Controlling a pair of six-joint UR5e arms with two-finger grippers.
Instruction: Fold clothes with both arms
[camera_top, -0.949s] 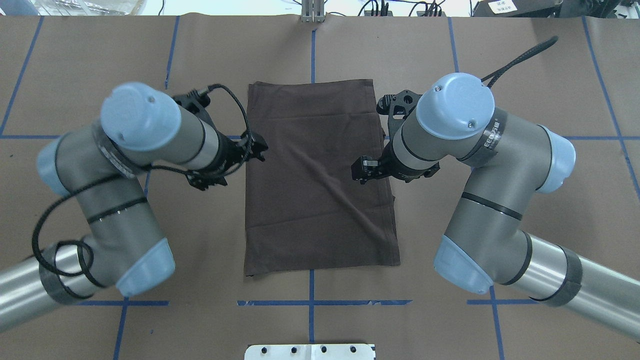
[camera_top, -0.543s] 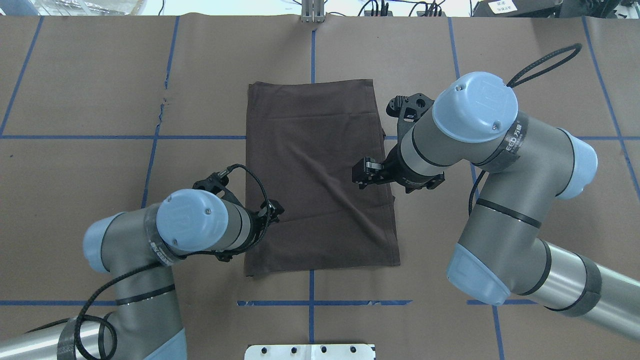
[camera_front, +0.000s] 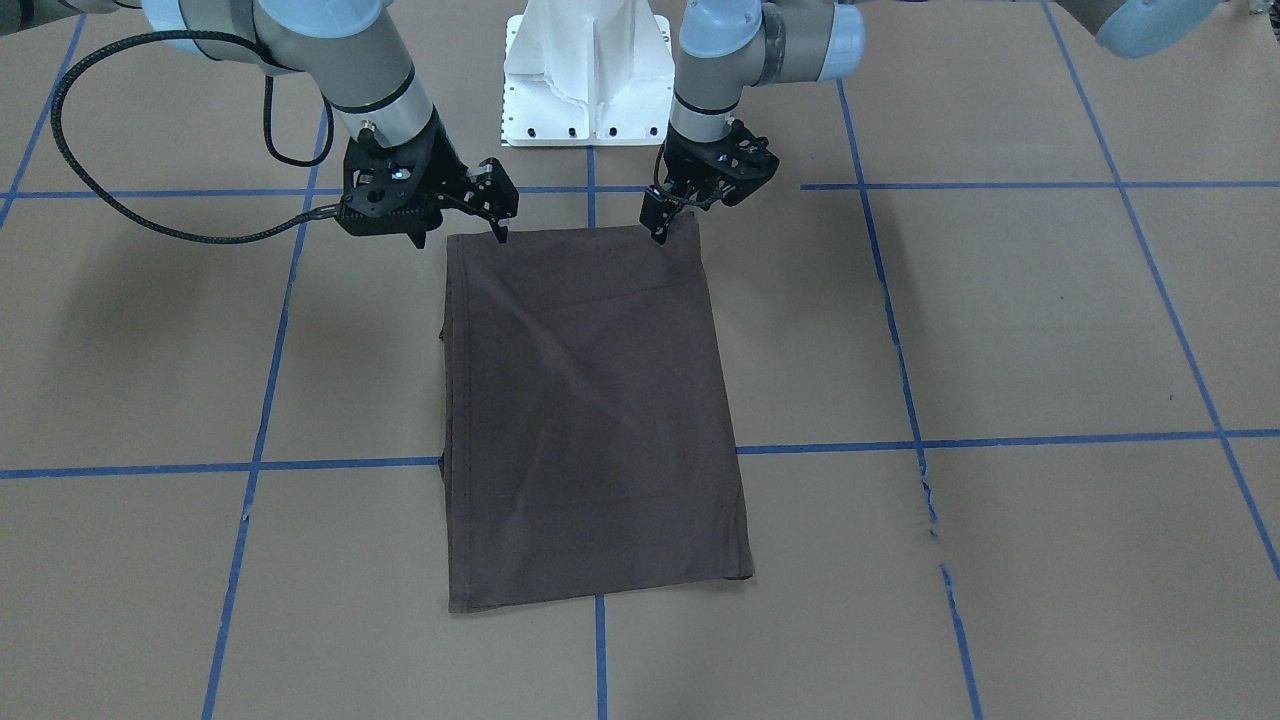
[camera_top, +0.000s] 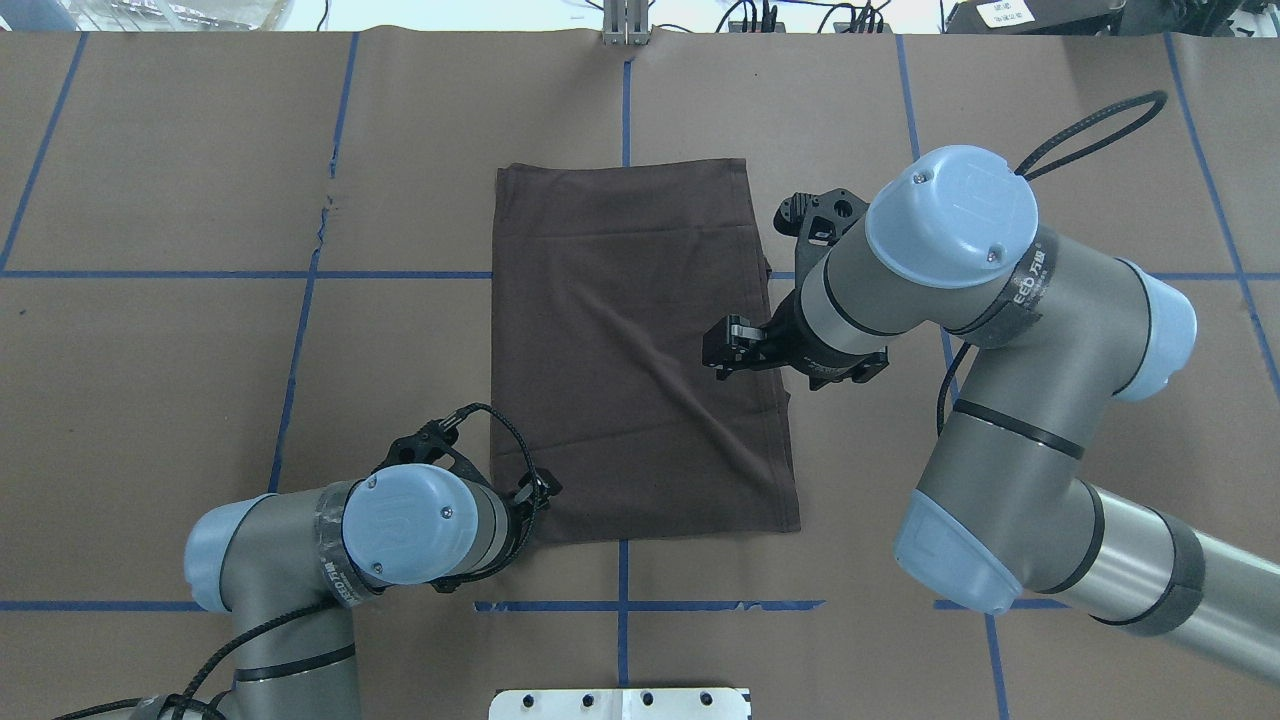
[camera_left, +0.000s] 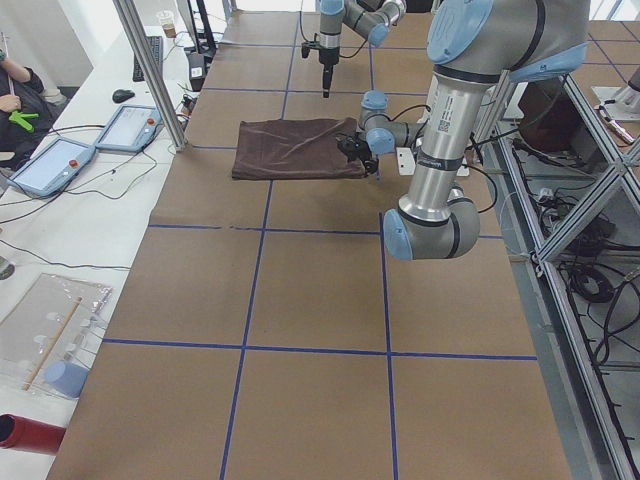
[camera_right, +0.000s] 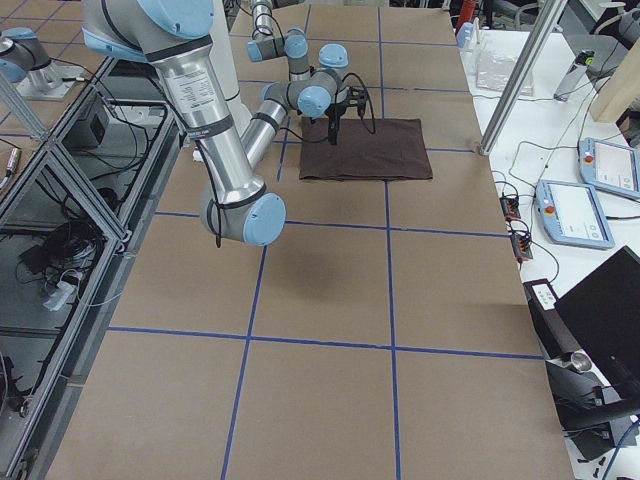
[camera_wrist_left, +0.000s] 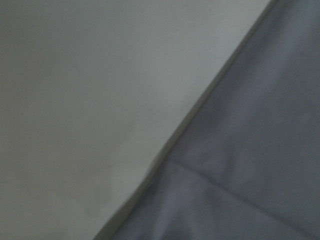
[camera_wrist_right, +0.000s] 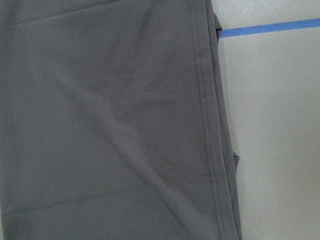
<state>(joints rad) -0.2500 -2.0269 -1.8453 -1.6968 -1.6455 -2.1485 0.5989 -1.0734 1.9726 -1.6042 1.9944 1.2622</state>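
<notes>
- Lower left of the overhead view: the left arm (camera_top: 285, 620) enters from the bottom edge with its lower part cut off. Its blue-capped wrist hides most of the left end effector (camera_front: 661, 228).
- In the front-facing view that end effector points down at a corner of the T-shirt (camera_top: 640, 350). I cannot tell whether the tips touch the cloth, but they stand wide apart.
- The left wrist view is blurred. It shows bare table (camera_top: 150, 400) on the left and a slanting cloth edge on the right, with no fingers in frame.
- Centre: the T-shirt lies flat on the table, folded into a tall rectangle. Only plain brown cloth, creases and seams show.
- Right of centre: the right end effector (camera_top: 722, 352) hangs over the T-shirt's right half, and the cloth under it lies flat. It is seen almost end-on, so I cannot tell how wide it stands.
- The right wrist view shows cloth on the left, with a stitched hem. Table and a strip of blue tape (camera_wrist_right: 270, 27) fill the upper right.
- Right: the right arm (camera_top: 1010, 450) runs off the lower right edge.
- In both side views the end effectors are too small to read.
</notes>
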